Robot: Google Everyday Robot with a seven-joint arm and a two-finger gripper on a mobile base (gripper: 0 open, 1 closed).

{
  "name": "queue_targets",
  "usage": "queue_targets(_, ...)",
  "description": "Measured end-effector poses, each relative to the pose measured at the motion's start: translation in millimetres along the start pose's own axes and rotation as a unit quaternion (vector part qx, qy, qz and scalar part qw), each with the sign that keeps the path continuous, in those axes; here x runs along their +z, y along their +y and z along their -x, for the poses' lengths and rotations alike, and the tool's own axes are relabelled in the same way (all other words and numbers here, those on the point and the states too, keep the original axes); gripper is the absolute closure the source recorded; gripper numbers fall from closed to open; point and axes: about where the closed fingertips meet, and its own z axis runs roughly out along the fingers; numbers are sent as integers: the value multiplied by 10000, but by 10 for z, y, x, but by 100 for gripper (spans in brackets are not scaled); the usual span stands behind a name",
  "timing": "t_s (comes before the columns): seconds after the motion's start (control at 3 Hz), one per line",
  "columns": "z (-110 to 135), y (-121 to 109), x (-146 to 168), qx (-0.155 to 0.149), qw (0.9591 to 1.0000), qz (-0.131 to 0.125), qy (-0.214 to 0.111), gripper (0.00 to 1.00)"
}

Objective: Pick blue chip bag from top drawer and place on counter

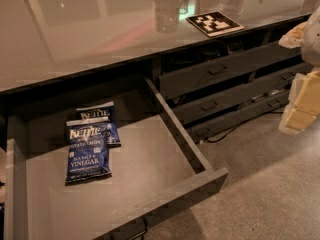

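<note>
The blue chip bag (87, 154), dark blue Kettle with white "Sea Salt & Vinegar" lettering, lies flat on the left part of the floor of the open top drawer (150, 169). A second blue Kettle bag (104, 120) lies just behind it, partly under its top edge. The glossy grey-brown counter (90, 29) runs above the drawer and bears a black-and-white square tag (215, 23). My gripper (299, 106), white and pale yellow, hangs at the far right edge of the view, well away from the drawer and above the floor, holding nothing that I can see.
Narrower stacked grey drawers (220, 74) with dark handles stand right of the open drawer. Reflections show on the counter near the tag. A dark cable (225, 133) lies on the speckled floor (260, 194). The drawer's front wall (165, 204) juts toward me.
</note>
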Motion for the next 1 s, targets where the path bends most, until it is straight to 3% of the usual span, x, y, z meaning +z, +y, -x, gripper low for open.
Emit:
queue_targets(0.67, 59, -30, 32, -92, 9999, 4, -111, 0)
queue_targets(1.0, 246, -177, 226, -316, 9983, 1, -482, 0)
